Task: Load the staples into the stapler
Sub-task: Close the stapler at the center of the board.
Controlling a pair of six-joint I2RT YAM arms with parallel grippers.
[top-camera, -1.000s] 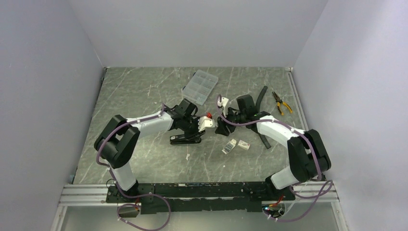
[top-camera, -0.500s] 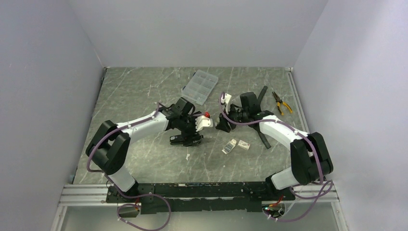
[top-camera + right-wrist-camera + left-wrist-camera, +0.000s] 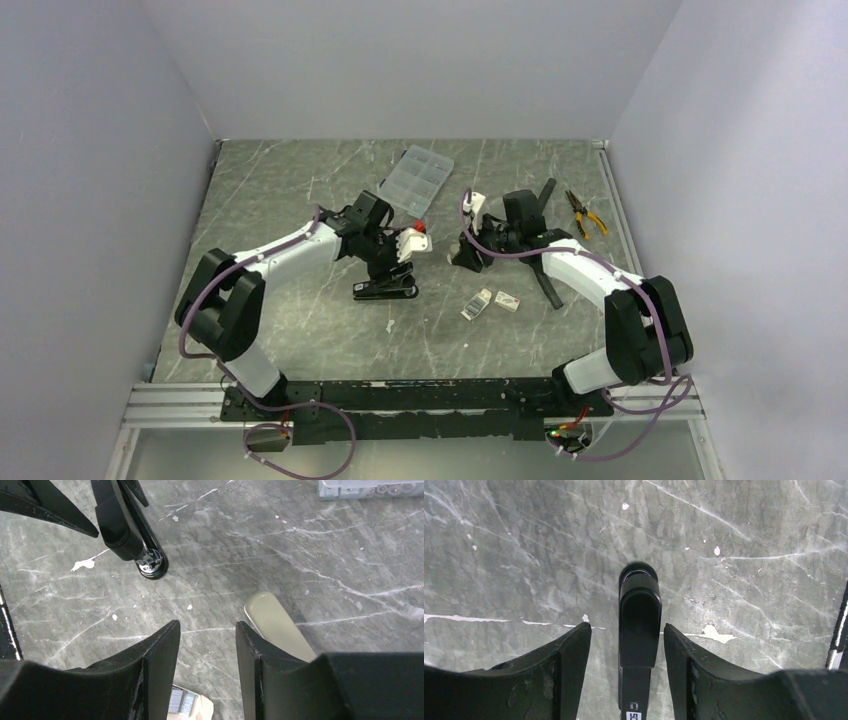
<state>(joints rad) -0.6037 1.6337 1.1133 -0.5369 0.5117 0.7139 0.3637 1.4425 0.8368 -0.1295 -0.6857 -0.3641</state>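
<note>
White cardboard sits nearest me: the opened staple box, a second box just beside it, both right of the black stapler. The staples show as a silvery strip in the tray, cut off at the right wrist view's bottom edge. My right gripper hangs just beyond them, jaws spread on nothing. My left gripper straddles the stapler, jaws spread with a gap either side, pinching nothing. I'd close the left squarely on the stapler's body so it can't skid, then send the right down for one strip. Whether the magazine is open I cannot tell. I can't name the pale flat piece beside my right finger. Farthest out lies the clear compartment case.
</note>
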